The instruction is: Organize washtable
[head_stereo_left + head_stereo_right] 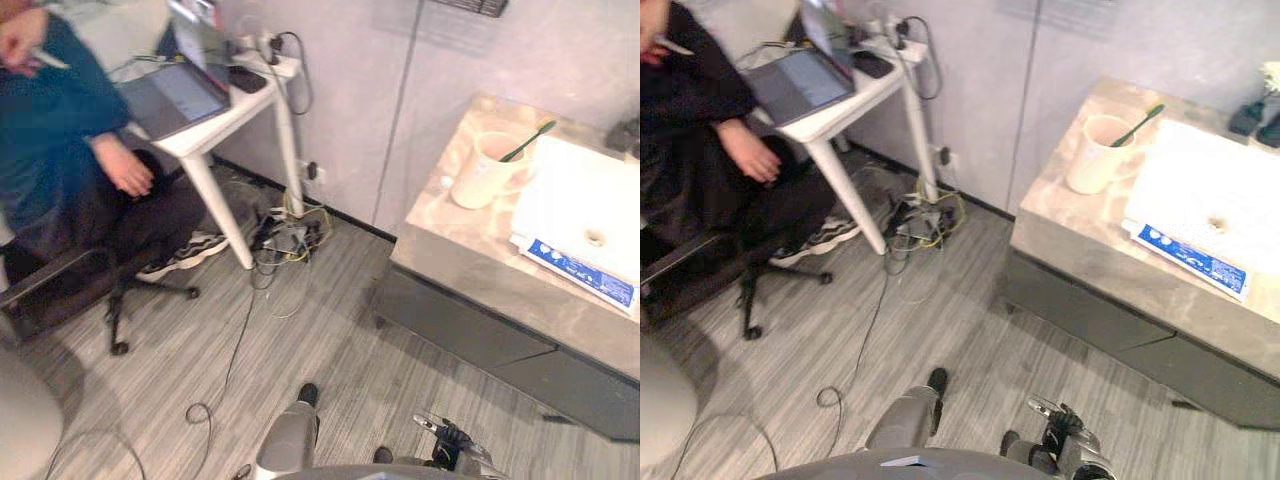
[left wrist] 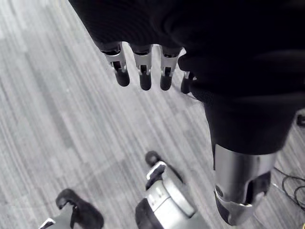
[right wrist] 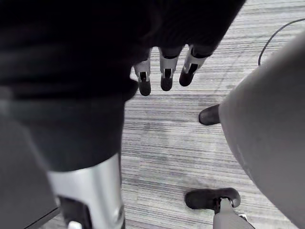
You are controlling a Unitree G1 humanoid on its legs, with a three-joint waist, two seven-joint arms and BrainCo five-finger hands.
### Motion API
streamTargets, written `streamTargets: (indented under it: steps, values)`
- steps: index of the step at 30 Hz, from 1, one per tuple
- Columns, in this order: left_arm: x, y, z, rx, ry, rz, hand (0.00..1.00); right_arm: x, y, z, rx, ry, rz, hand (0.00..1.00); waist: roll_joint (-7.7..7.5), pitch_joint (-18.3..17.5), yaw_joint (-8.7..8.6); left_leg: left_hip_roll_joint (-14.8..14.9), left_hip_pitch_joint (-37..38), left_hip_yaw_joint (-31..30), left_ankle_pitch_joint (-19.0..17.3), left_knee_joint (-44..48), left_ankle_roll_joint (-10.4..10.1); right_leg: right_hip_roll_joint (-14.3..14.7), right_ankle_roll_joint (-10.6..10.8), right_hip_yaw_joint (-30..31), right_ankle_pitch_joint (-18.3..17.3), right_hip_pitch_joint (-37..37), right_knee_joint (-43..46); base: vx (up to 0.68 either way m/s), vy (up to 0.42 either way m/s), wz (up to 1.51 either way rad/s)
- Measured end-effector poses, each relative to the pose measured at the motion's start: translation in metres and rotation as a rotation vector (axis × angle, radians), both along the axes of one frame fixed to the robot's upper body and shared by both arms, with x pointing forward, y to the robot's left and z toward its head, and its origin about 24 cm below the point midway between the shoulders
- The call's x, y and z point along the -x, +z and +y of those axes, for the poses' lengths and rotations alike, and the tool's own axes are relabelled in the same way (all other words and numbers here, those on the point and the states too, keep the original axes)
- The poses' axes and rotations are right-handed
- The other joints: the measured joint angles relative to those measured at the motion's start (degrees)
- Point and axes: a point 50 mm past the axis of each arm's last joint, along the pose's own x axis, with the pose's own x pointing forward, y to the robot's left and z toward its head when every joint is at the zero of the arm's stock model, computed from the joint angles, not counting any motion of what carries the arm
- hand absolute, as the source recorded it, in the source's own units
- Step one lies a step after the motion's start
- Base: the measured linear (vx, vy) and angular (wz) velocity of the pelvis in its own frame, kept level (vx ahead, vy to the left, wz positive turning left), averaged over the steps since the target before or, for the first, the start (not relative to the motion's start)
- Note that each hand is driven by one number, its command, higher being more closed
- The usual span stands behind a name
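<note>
Left hand (image 2: 143,71): fingers straight and relaxed, holding nothing, over the grey floor (image 2: 57,119). Right hand (image 3: 166,71): same, empty.

Washtable (image 1: 470,265) at right of frame, well apart from both hands. On it, upper right: cream cup (image 1: 478,175) with a green toothbrush (image 1: 528,140) standing in it. Blue toothpaste tube (image 1: 580,268) lies along the near edge of the white basin (image 1: 575,195).

Seated person (image 1: 60,130) upper left.

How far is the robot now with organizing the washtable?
Done: nothing visibly. The cup holds the green toothbrush, and a blue-and-white tube lies by the white basin on the washtable. In hand: nothing; the left hand and right hand hang open over the floor, away from the washtable. Left: probably the whole tidying, starting with stepping closer.
</note>
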Motion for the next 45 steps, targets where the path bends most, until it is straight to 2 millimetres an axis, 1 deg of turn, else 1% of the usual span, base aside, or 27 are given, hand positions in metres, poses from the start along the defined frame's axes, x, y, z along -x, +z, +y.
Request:
streamTargets:
  steps: [1,3,4,6,7,8,10,11,12,13,14,15,16,17,19,20,21,22,24,26,29,33,37,41,43,44,45]
  values:
    - [0.0,0.0,0.0,0.0,0.0,0.001,0.0,0.002,-0.001,0.001,-0.004,-0.001,0.005,0.0,-0.01,-0.63,-0.04,0.0,0.11,2.32,-2.3,3.3,1.62,-0.74,0.86,2.35,-0.59,0.18,1.0,0.43,0.199,-0.95]
    - [-0.003,0.0,0.001,-0.002,-0.008,-0.006,0.0,0.007,-0.002,-0.001,-0.007,-0.013,0.014,0.0,-0.21,-2.33,-0.13,-0.28,0.19,4.77,-4.02,5.01,3.56,-1.81,1.18,4.87,-0.76,-0.14,1.13,0.38,0.16,-0.79]
    - [-0.009,0.001,0.002,-0.009,-0.017,-0.024,0.0,0.009,-0.002,-0.002,-0.008,-0.032,0.016,0.0,-0.8,-3.24,-0.17,-0.81,0.86,6.87,-4.41,4.91,3.97,-2.77,1.33,6.58,-0.68,-1.22,1.99,0.39,0.162,-0.9]
    - [-0.022,0.003,0.004,-0.017,-0.028,-0.056,0.0,0.01,-0.001,-0.008,-0.005,-0.082,0.008,0.0,-0.79,-3.27,-0.7,-1.36,3.48,8.91,-5.05,2.6,5.09,-3.61,2.01,7.31,-0.28,-4.09,7.79,0.29,0.134,-0.79]
    - [-0.029,0.005,0.008,-0.031,-0.034,-0.081,0.0,0.013,-0.002,-0.01,-0.007,-0.104,0.011,0.0,-0.8,-3.22,-1.34,-1.35,5.55,10.57,-5.11,1.14,5.25,-3.77,2.56,7.23,0.09,-7.0,14.37,0.2,0.096,-0.64]
    - [-0.034,0.007,0.011,-0.044,-0.042,-0.098,0.0,0.015,-0.002,-0.01,-0.01,-0.12,0.016,0.0,-0.7,-3.07,-1.78,-1.32,7.12,11.03,-5.32,0.58,5.62,-3.96,3.73,5.98,1.06,-8.99,19.2,0.19,0.075,-0.64]
    - [-0.046,0.01,0.014,-0.063,-0.081,-0.126,0.0,0.023,-0.003,-0.013,-0.008,-0.149,0.028,0.0,-0.28,-2.55,-2.29,-0.36,11.2,12.52,-6.69,-0.29,7.82,-4.89,3.5,1.68,2.22,-11.08,27.09,0.13,0.026,-0.62]
    - [-0.05,0.012,0.016,-0.071,-0.089,-0.138,0.0,0.021,-0.003,-0.012,-0.01,-0.145,0.024,0.0,-0.05,-2.23,-2.49,0.29,13.19,14.01,-6.81,-1.35,8.0,-5.87,2.83,-2.22,1.53,-12.37,28.53,0.03,-0.028,-0.64]
    - [-0.051,0.012,0.017,-0.074,-0.09,-0.146,0.0,0.019,-0.002,-0.012,-0.011,-0.14,0.02,0.0,-0.01,-2.2,-2.58,0.96,14.04,14.77,-6.81,-1.92,8.0,-6.19,2.39,-4.62,1.26,-13.09,28.52,-0.12,-0.073,-0.63]
    - [-0.055,0.013,0.017,-0.08,-0.096,-0.163,0.0,0.015,-0.001,-0.012,-0.004,-0.124,0.01,0.0,0.3,-2.05,-2.94,2.23,15.17,15.75,-6.81,-2.71,8.0,-6.36,2.35,-9.12,1.25,-13.9,26.27,-0.24,-0.053,-0.5]
    - [-0.057,0.015,0.017,-0.085,-0.104,-0.176,0.0,0.011,0.0,-0.012,0.006,-0.1,0.001,0.0,0.27,-2.05,-3.2,3.28,15.41,16.16,-6.82,-2.75,7.97,-6.27,2.46,-11.81,2.04,-13.93,20.81,-0.26,-0.012,-0.41]
    - [-0.058,0.015,0.017,-0.085,-0.109,-0.179,0.0,0.011,0.0,-0.011,0.005,-0.098,-0.002,0.0,-0.07,-2.14,-3.13,3.39,15.4,16.29,-6.83,-2.71,7.93,-6.33,2.49,-12.23,3.88,-13.77,17.14,-0.27,0.008,-0.22]
    - [-0.058,0.015,0.019,-0.09,-0.111,-0.178,0.0,0.013,-0.001,-0.009,0.001,-0.095,0.005,0.0,-1.35,-2.08,-3.15,2.69,15.22,15.97,-7.19,-2.58,6.9,-6.71,2.99,-12.03,9.71,-13.67,11.46,-0.14,-0.038,-0.06]
    - [-0.059,0.014,0.015,-0.081,-0.115,-0.179,0.0,0.013,-0.001,-0.009,0.002,-0.095,0.007,0.0,-1.46,-2.19,-3.28,2.8,15.04,14.92,-7.69,-2.52,6.01,-6.54,3.09,-11.56,8.97,-12.98,10.9,-0.07,-0.11,0.02]
    - [-0.059,0.009,-0.003,-0.027,-0.134,-0.158,0.0,0.013,-0.001,-0.01,0.004,-0.096,0.006,0.0,-1.08,-1.93,-3.17,3.34,14.41,13.26,-6.82,-3.69,4.29,-5.4,3.16,-12.27,8.77,-10.61,4.83,0.02,-0.169,0.15]
    - [-0.058,0.008,-0.003,-0.027,-0.134,-0.156,0.0,0.013,-0.001,-0.01,0.003,-0.096,0.007,0.0,-0.94,-1.87,-3.15,3.51,14.53,12.88,-6.6,-4.31,3.94,-4.99,3.15,-12.94,8.8,-9.72,3.01,-0.03,-0.192,0.32]
    - [-0.057,0.007,-0.005,-0.021,-0.137,-0.146,0.0,0.014,-0.001,-0.011,0.007,-0.095,0.01,0.0,-0.23,-1.61,-3.3,4.18,15.07,11.23,-5.86,-5.42,2.79,-3.84,2.8,-14.42,10.09,-7.46,-0.2,-0.03,-0.163,0.37]
    - [-0.055,0.007,-0.005,-0.019,-0.137,-0.136,0.0,0.016,-0.001,-0.011,0.008,-0.095,0.015,0.0,-0.14,-1.71,-3.27,4.28,15.61,10.08,-5.34,-6.3,1.97,-3.24,2.48,-15.18,10.78,-6.05,-2.07,-0.03,-0.148,0.4]
    - [-0.05,0.005,-0.005,-0.017,-0.143,-0.112,0.0,0.017,-0.001,-0.012,0.014,-0.078,0.022,0.0,-0.1,-1.86,-3.11,4.95,16.84,8.68,-4.9,-8.35,1.51,-2.01,1.98,-16.25,12.17,-3.75,-5.45,-0.04,-0.107,0.23]
    - [-0.044,0.004,-0.003,-0.023,-0.154,-0.094,0.0,0.014,-0.001,-0.011,0.015,-0.055,0.016,0.0,-0.65,-2.2,-2.95,5.08,17.01,8.46,-3.81,-10.05,0.94,-1.33,1.54,-16.57,13.93,-2.69,-8.8,-0.06,-0.074,0.07]
    - [-0.038,0.004,-0.001,-0.026,-0.162,-0.07,0.0,0.016,-0.001,-0.011,0.014,-0.054,0.021,0.0,-1.2,-3.02,-3.0,4.9,17.08,8.71,-2.36,-12.8,0.85,-0.82,1.19,-16.55,16.96,-1.68,-13.66,-0.04,-0.039,-0.02]
    - [-0.037,0.003,-0.001,-0.025,-0.161,-0.064,0.0,0.024,-0.004,-0.01,0.006,-0.058,0.054,0.0,-1.24,-3.13,-3.12,4.8,18.13,8.91,-1.89,-14.25,0.81,-0.66,1.15,-16.33,17.75,-0.74,-14.95,-0.02,-0.01,-0.04]
    - [-0.035,0.003,0.0,-0.027,-0.151,-0.054,0.0,0.032,-0.006,-0.011,0.006,-0.067,0.072,0.0,-1.9,-3.97,-3.21,4.36,19.24,9.0,-0.89,-16.65,0.83,-0.97,1.16,-16.19,17.75,-0.84,-15.06,0.0,0.0,0.0]
    - [-0.033,0.003,0.002,-0.022,-0.061,-0.061,0.0,0.035,-0.006,-0.012,0.006,-0.08,0.078,0.0,-2.14,-4.18,-3.28,3.79,20.31,9.32,-0.32,-18.01,1.22,-1.57,1.34,-16.17,17.83,-0.66,-15.25,0.01,0.009,-0.01]
    - [-0.05,0.01,0.004,-0.039,0.119,-0.174,0.0,0.038,-0.007,-0.011,0.01,-0.103,0.087,0.0,-2.39,-4.42,-3.26,3.28,20.48,9.25,0.01,-18.38,1.47,-1.9,1.44,-16.22,17.88,-0.73,-15.33,0.03,0.029,0.03]
    - [-0.058,0.015,0.005,-0.049,0.16,-0.221,0.0,0.039,-0.007,-0.011,0.013,-0.109,0.09,0.0,-2.46,-4.47,-3.21,3.16,20.46,9.17,0.14,-18.55,1.53,-1.94,1.49,-16.27,17.91,-0.77,-15.33,0.02,0.02,0.05]
    - [-0.076,0.027,0.008,-0.071,0.227,-0.338,0.0,0.04,-0.008,-0.01,0.015,-0.113,0.095,0.0,-2.57,-4.55,-3.18,3.0,20.39,9.13,0.22,-18.69,1.58,-2.08,1.59,-16.29,17.98,-0.9,-15.35,0.0,0.0,0.0]
